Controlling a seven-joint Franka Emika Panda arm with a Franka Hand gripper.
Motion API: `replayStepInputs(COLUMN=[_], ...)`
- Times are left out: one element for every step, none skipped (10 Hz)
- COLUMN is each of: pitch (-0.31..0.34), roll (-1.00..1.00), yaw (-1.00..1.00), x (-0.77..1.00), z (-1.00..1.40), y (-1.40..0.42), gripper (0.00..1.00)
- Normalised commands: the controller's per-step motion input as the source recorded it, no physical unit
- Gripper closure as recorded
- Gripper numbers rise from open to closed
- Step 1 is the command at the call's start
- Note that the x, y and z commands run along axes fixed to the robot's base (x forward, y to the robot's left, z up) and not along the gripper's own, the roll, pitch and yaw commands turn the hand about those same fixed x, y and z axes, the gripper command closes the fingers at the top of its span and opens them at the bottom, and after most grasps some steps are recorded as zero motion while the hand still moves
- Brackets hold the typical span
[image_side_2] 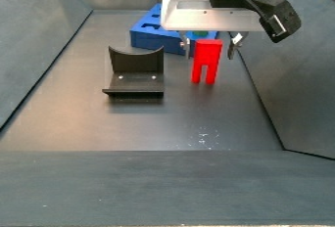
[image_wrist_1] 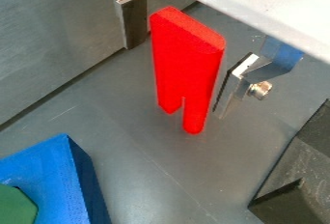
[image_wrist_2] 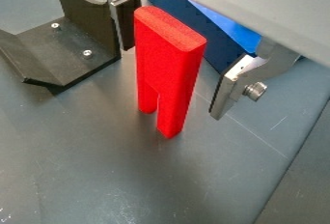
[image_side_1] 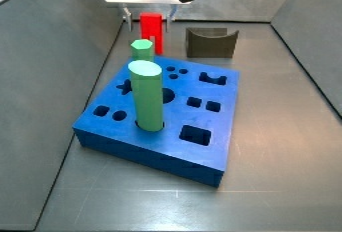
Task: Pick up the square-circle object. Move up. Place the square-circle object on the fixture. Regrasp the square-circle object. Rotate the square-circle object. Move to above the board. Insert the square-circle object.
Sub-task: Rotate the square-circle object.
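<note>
The red square-circle object (image_wrist_1: pixel 180 64) (image_wrist_2: pixel 168 69) stands upright on the grey floor with its two-pronged end down. My gripper (image_wrist_1: pixel 180 73) (image_wrist_2: pixel 172 78) is lowered around it and open. One silver finger (image_wrist_1: pixel 130 20) and the opposite finger (image_wrist_1: pixel 240 83) flank the peg, with a gap on each side. In both side views the square-circle object (image_side_1: pixel 152 31) (image_side_2: pixel 206 61) stands near the blue board (image_side_1: pixel 167 116) (image_side_2: pixel 148 30) and beside the dark fixture (image_side_1: pixel 210 43) (image_side_2: pixel 133 72), under the gripper (image_side_1: pixel 150 18) (image_side_2: pixel 207 43).
Two green cylinders (image_side_1: pixel 144 96) (image_side_1: pixel 142 50) stand in the board, the nearer one tall. Grey walls (image_side_2: pixel 53 55) enclose the floor. A corner of the board (image_wrist_1: pixel 45 180) lies close to the peg.
</note>
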Motion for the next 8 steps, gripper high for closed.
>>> replayStepInputs(pitch=[-0.026, -0.026, -0.026, -0.026, -0.026, -0.026, -0.026, -0.026], roll=[0.21, 0.21, 0.21, 0.21, 0.21, 0.21, 0.21, 0.21], yaw=[0.03, 0.03, 0.03, 0.03, 0.03, 0.03, 0.03, 0.03], x=[0.07, 0.07, 0.07, 0.07, 0.07, 0.07, 0.07, 0.07], z=[-0.17, -0.17, -0.17, -0.17, -0.17, -0.17, -0.17, -0.17], y=[-0.01, -0.01, -0.01, -0.01, -0.01, -0.01, -0.01, -0.01], gripper=[0.0, 0.0, 0.0, 0.0, 0.0, 0.0, 0.0, 0.0])
